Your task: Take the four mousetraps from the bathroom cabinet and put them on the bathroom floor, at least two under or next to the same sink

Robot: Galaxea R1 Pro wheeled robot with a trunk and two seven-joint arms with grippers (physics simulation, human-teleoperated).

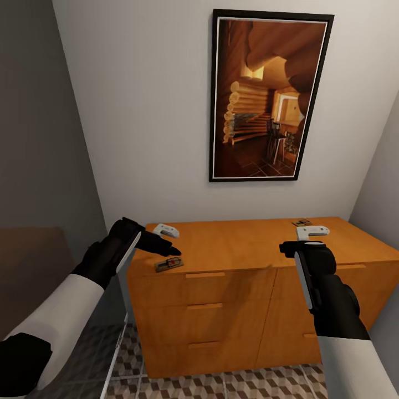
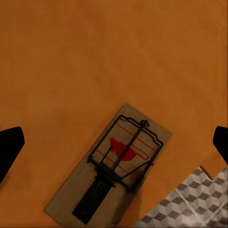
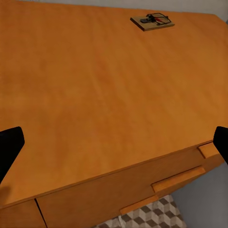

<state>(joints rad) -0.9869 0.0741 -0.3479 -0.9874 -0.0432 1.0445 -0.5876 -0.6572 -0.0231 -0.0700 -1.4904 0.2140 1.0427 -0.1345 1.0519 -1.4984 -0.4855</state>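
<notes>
mousetrap (image 2: 110, 167) lies flat on cabinet (image 1: 233, 246) top at front-left edge, a second (image 3: 152, 21) far back-right | left gripper (image 1: 160, 254) spread wide, poised above the near one, nothing held; right gripper (image 1: 289, 247) spread, empty | judged light, stiff, thin, wire parts delicate | best pinched across the wooden base's long edges

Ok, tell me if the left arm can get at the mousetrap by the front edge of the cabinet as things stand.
Probably yes. The left gripper hangs open just above the mousetrap, which lies flat on the cabinet top near its front edge. Nothing lies between the fingers and the trap, so a straight descent looks free.
</notes>
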